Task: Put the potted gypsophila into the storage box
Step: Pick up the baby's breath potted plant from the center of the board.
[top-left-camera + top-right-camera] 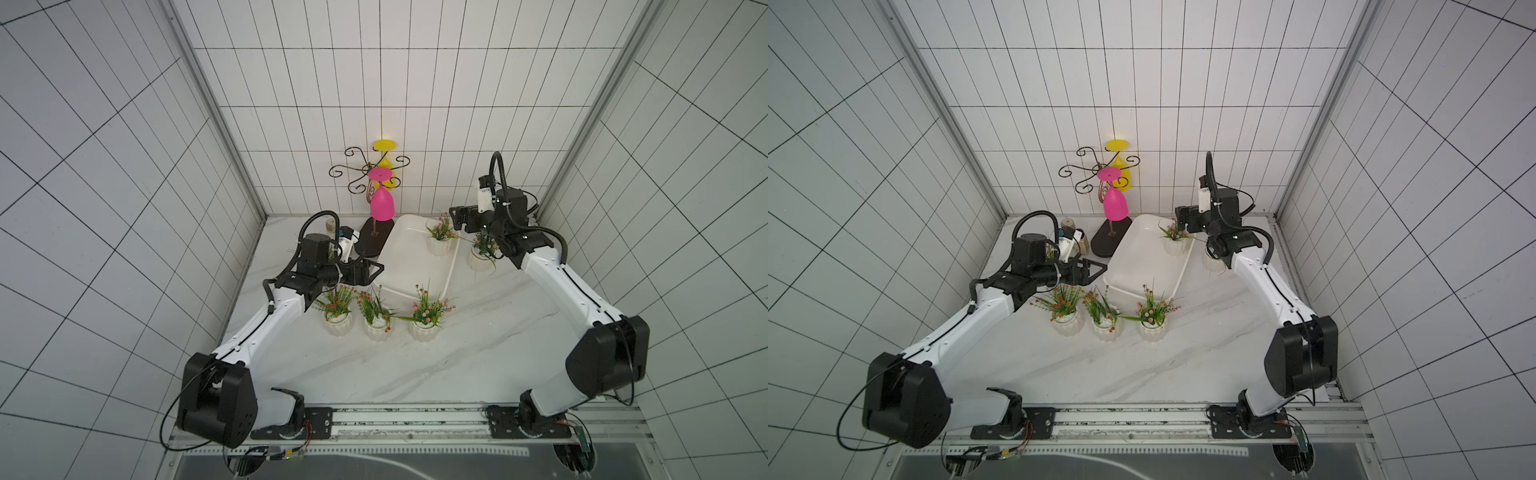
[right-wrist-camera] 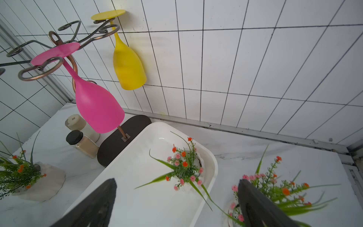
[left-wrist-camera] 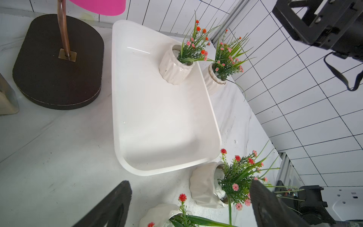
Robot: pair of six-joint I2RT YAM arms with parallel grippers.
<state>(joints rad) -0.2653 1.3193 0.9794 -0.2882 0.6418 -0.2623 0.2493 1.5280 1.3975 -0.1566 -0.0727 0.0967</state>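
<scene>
A: What is carried by the marble surface [image 1: 415,365]?
B: The storage box [image 1: 409,266], at the back; one potted gypsophila [image 1: 439,240] is stood upright in its far right corner.
A: And the fingers?
B: The right fingers [image 2: 98,202] are spread wide, empty, near that plant. The left fingers [image 3: 114,204] are held apart, empty, beside the box's left rim. The mark on the jar lid [image 2: 75,119] cannot be read.
</scene>
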